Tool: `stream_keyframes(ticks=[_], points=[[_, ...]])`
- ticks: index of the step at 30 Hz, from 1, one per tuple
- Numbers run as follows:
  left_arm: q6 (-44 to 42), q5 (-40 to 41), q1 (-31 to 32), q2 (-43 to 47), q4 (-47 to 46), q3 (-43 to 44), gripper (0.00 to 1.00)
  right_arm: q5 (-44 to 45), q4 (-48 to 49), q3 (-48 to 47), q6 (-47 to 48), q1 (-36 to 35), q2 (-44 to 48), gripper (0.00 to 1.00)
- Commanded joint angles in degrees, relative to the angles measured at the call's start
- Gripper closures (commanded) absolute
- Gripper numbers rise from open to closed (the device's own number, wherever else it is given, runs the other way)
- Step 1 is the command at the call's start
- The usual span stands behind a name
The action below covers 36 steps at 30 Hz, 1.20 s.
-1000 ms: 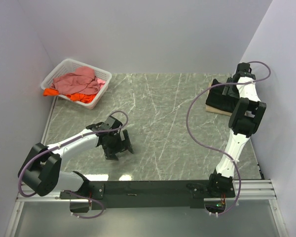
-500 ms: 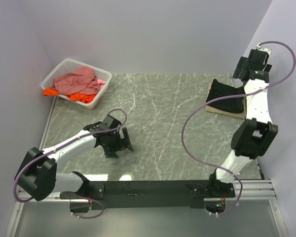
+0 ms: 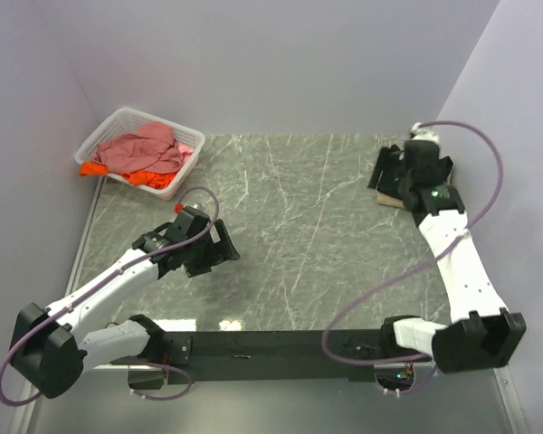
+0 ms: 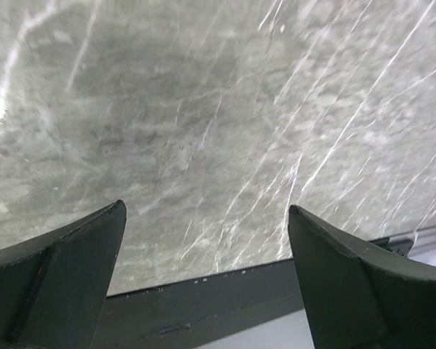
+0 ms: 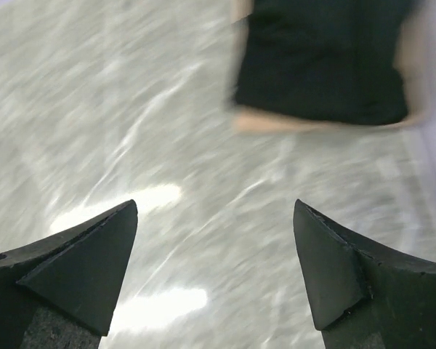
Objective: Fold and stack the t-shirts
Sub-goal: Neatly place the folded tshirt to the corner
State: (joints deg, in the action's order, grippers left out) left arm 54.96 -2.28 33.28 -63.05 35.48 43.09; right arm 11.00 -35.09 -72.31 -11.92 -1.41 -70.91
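Cloth like this is light, limp and shapeless, so I judge you should pinch a hem or shoulder seam rather than the bunched middle. The pink shirt [image 3: 145,146] lies crumpled over the orange shirt [image 3: 158,179] in the white basket [image 3: 118,117] at the worktop's [image 3: 299,208] far left corner. The black shirt [image 5: 320,58] sits folded on the tan shirt [image 5: 305,123] at the far right. The left gripper [image 4: 207,209] and the right gripper [image 5: 214,203] both have their fingers spread wide with nothing between them. The left hangs over bare stone, the right near the folded pair.
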Motion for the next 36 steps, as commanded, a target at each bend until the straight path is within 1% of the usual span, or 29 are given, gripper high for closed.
stream_keyframes(ticks=[1, 2, 3, 4, 6, 7, 9, 10, 12, 13, 16, 17, 22, 25, 29, 36], points=[[0.41, 4.20, -0.14, 3.19, 0.55, 0.77, 0.01, -3.35, -3.40, 3.92, -5.12, -7.10, 4.29, 0.06], [0.41, 4.57, -0.14, 4.41, 0.64, 0.68, 0.01, -4.58, -3.93, 5.41, -7.56, -8.77, 5.25, 0.06], [0.41, 5.09, -0.14, 4.95, 0.73, 0.50, 0.01, -6.42, -4.19, 8.74, -8.98, -12.09, 7.17, 0.06], [0.50, 5.88, -0.14, 5.47, 0.81, 0.42, 0.01, -9.57, -3.93, 10.51, -10.30, -13.60, 8.15, 0.06], [1.03, 7.20, -0.14, 7.05, 1.08, 0.33, 0.01, -10.83, -3.76, 15.08, -14.43, -17.03, 10.35, 0.06], [1.11, 7.73, -0.14, 7.58, 1.16, 0.24, 0.01, -12.22, -3.76, 16.23, -15.58, -20.61, 10.88, 0.06], [1.03, 8.61, -0.14, 8.81, 0.81, -0.11, 0.01, -12.50, -3.84, 18.69, -18.83, -24.06, 11.67, 0.06], [0.85, 8.87, -0.14, 8.99, 0.64, -0.29, 0.01, -12.59, -3.76, 19.22, -19.80, -27.99, 11.68, 0.06], [0.59, 9.05, -0.14, 9.43, 0.20, -0.38, 0.01, -12.06, -3.23, 20.28, -22.17, -31.97, 11.33, 0.06], [0.59, 9.14, -0.14, 9.43, 0.11, -0.46, 0.01, -11.80, -3.05, 20.46, -22.96, -35.21, 10.98, 0.06], [0.41, 8.96, -0.14, 9.17, -0.15, -0.81, 0.02, -11.18, -2.44, 20.81, -24.90, -39.45, 8.61, 0.06], [0.32, 9.05, -0.14, 9.08, -0.24, -0.73, 0.02, -9.18, -2.61, 20.55, -25.43, -41.29, 7.99, 0.06], [-0.12, 10.89, -0.14, 9.61, -0.33, -0.81, 0.03, -6.53, -2.79, 19.32, -26.57, -43.76, 5.26, 0.05], [-2.13, 10.54, -0.14, 11.27, -1.90, -1.17, 0.03, -5.56, -2.61, 19.05, -26.57, -44.56, 4.65, 0.05], [-3.62, 12.30, -0.14, 12.33, -1.91, -0.47, 0.03, -4.68, -2.70, 18.27, -26.31, -45.26, 3.24, 0.05], [-4.60, 13.35, -0.14, 9.88, -2.17, 0.50, 0.03, -3.89, -3.05, 17.21, -25.61, -45.88, 2.10, 0.05]])
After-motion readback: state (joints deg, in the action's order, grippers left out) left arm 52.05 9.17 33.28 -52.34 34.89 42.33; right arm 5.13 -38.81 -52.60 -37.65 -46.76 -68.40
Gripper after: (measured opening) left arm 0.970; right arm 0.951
